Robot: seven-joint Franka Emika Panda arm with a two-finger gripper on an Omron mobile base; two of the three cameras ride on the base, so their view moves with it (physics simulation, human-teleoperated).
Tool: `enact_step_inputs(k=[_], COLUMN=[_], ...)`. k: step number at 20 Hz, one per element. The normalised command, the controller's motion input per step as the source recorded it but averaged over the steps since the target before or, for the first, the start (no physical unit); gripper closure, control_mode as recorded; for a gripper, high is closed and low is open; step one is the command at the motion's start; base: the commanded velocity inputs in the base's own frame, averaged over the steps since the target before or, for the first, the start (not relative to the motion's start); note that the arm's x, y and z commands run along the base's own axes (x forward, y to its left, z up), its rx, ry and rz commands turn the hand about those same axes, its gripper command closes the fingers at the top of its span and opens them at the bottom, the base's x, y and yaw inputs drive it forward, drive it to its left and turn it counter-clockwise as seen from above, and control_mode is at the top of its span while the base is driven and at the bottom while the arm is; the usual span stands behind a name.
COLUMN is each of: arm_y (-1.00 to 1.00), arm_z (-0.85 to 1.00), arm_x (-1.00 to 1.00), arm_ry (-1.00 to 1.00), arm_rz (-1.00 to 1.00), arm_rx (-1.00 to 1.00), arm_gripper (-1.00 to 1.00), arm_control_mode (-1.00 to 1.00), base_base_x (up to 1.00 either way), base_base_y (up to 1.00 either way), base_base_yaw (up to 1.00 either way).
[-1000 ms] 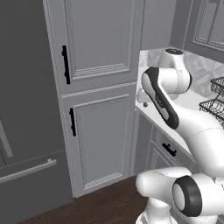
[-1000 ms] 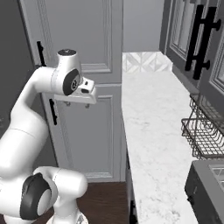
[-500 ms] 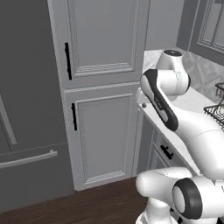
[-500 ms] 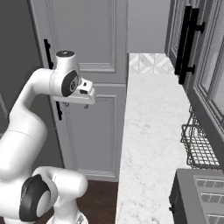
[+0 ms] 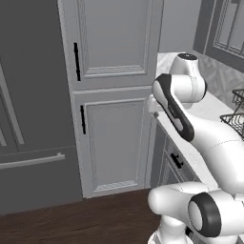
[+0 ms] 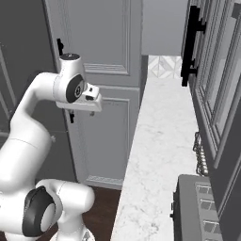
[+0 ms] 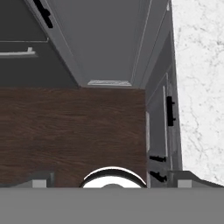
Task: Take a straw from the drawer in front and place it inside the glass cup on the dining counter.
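No readable writing. My gripper (image 6: 92, 104) spread wide, empty, above dark wood floor (image 7: 70, 131); grey drawer fronts with black handles (image 7: 170, 111) beside marble worktop edge (image 7: 197, 87).

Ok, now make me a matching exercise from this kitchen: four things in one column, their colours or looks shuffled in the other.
1. marble worktop
2. floor
3. wire rack
4. lower cabinet door

A. dark brown wood
B. pale grey, recessed panel
C. white with grey veins
D. black

Pairs: 1-C, 2-A, 3-D, 4-B
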Motion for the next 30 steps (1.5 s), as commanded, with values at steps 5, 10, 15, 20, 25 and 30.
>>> enact_step_inputs(k=[5, 10, 15, 20, 25, 30], arm_y=[0.00, 0.00, 0.00, 0.00, 0.07, 0.15], arm_z=[0.00, 0.00, 0.00, 0.00, -0.85, -0.99], arm_x=[0.00, 0.00, 0.00, 0.00, 0.18, 0.51], arm_ry=[0.00, 0.00, 0.00, 0.00, 0.10, 0.07], arm_rz=[0.00, 0.00, 0.00, 0.00, 0.08, 0.05], arm_rx=[0.00, 0.00, 0.00, 0.00, -0.25, -0.32], arm_gripper=[-1.00, -1.00, -1.00, -1.00, -1.00, -1.00], arm_control_mode=[1.00, 1.00, 1.00, 1.00, -1.00, -1.00], base_base_x=[-0.38, -0.53, -0.34, -0.31, 0.00, 0.00], base_base_y=[-0.17, -0.21, -0.05, 0.00, 0.00, 0.00], base_base_yaw=[0.15, 0.13, 0.01, 0.00, 0.00, 0.00])
